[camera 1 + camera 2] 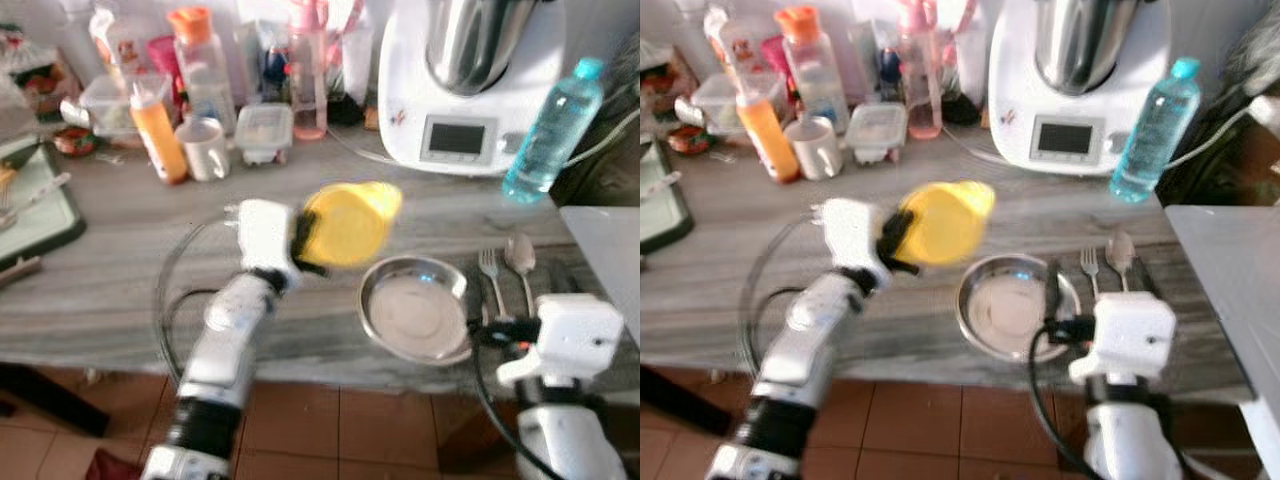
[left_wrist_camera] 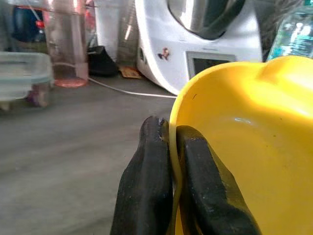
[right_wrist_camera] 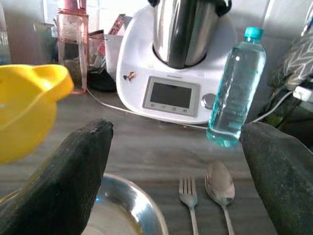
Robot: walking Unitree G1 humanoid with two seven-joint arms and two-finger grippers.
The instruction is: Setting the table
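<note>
My left gripper is shut on the rim of a yellow plastic bowl, held tilted in the air above the grey counter, just left of and above the steel plate. In the left wrist view the two black fingers pinch the yellow bowl's wall. A fork and a spoon lie side by side right of the plate. My right gripper stands open near the counter's front edge, over the plate's right side, fingers wide apart.
At the back stand a white kitchen machine, a blue water bottle, a white mug, an orange squeeze bottle and several containers. A green-rimmed tray lies far left. A black cable loops from my left arm above the counter.
</note>
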